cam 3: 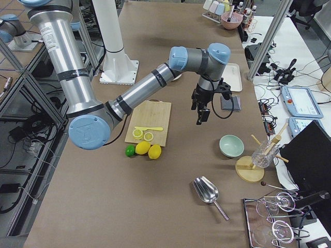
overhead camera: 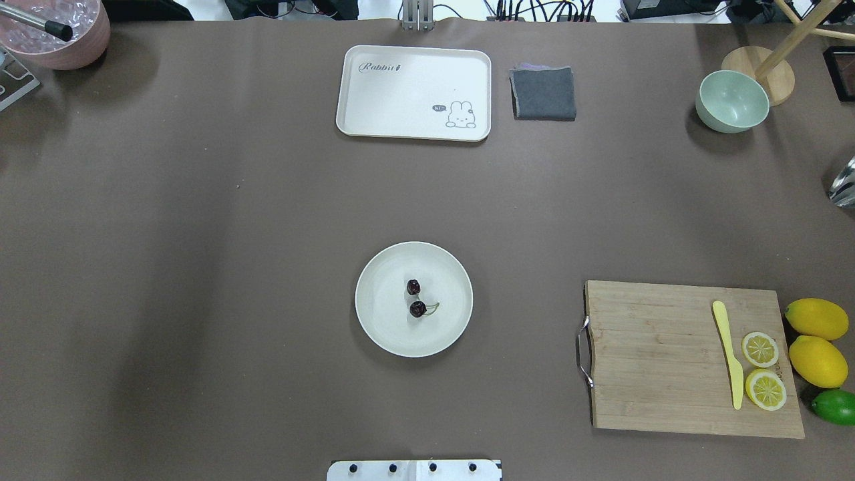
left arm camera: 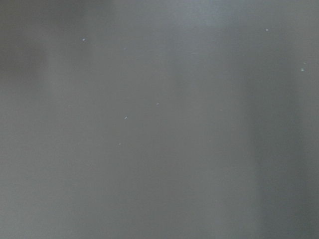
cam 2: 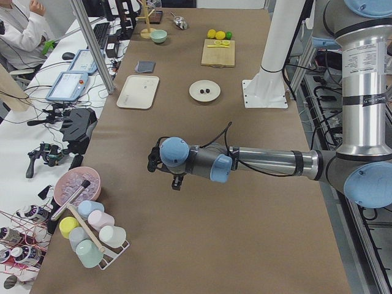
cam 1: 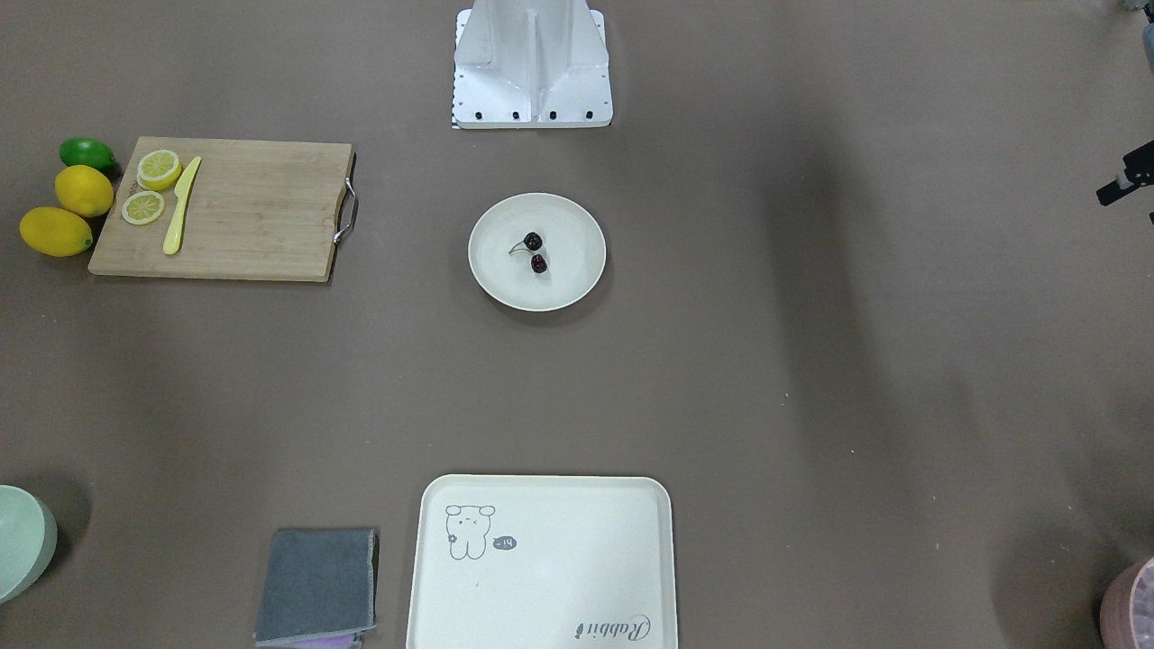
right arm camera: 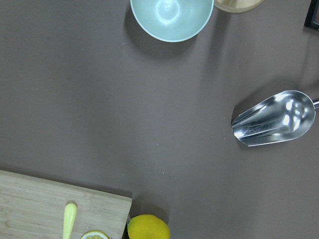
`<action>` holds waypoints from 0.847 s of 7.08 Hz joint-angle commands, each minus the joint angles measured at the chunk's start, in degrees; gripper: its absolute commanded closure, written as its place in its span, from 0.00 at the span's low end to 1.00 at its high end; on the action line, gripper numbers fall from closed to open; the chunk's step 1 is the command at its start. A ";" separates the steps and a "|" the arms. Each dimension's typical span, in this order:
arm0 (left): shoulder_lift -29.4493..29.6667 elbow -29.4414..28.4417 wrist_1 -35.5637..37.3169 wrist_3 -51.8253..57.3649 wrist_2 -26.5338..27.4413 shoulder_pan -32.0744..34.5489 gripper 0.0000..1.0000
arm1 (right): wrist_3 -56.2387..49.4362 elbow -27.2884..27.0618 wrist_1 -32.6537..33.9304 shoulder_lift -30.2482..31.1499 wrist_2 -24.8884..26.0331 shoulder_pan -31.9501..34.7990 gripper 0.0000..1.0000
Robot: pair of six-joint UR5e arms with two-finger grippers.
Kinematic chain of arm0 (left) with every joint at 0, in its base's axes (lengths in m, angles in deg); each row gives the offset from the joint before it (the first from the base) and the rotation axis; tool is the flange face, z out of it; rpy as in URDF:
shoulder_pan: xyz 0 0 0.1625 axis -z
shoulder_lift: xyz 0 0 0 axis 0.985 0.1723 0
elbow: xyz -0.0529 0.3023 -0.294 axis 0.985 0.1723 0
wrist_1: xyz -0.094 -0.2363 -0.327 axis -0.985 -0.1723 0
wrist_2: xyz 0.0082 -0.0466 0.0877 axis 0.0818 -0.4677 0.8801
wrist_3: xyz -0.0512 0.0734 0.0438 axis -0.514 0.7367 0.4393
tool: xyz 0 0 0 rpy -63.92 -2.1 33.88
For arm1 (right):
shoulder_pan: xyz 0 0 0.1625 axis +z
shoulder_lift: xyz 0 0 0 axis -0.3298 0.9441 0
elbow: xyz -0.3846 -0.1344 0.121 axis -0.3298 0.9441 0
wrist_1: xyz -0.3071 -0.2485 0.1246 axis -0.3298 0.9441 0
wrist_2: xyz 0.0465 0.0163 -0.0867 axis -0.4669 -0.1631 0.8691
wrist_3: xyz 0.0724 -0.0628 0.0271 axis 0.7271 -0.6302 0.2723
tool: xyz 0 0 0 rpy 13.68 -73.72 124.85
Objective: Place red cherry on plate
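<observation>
Front-facing view: a pair of tiny dark red cherries point(cam 1: 539, 263) on thin stems is seen lying inside the round cream-white plate point(cam 1: 505, 279), mid-table. Left side view: the left gripper point(cam 2: 152, 161) is held over bare brown table point(cam 2: 245, 233), finger state cannot be told. Right side view: the right gripper point(cam 3: 199, 115) is hung near the wooden cutting board point(cam 3: 155, 116), and its fingers are apart.

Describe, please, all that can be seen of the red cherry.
The red cherry is a pair of tiny round fruits, dark red and almost black, joined by thin curved stems. It lies near the middle of the plate, with both fruits resting on the cream surface. Only the plate touches it.
</observation>
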 commanded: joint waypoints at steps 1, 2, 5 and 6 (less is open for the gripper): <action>-1.21 0.59 0.30 1.41 -0.36 0.17 0.02 | -5.73 4.50 -3.18 3.36 -1.80 2.19 0.00; -2.52 0.76 -0.04 1.67 0.08 0.34 0.02 | -8.89 7.67 -10.78 7.99 -3.98 4.54 0.00; -2.44 -0.81 0.31 9.89 4.46 0.78 0.02 | -17.78 19.83 -23.24 10.15 -10.06 14.21 0.00; -0.71 -6.39 0.31 13.41 4.48 1.13 0.02 | -18.49 16.70 -24.11 12.24 -10.06 15.54 0.00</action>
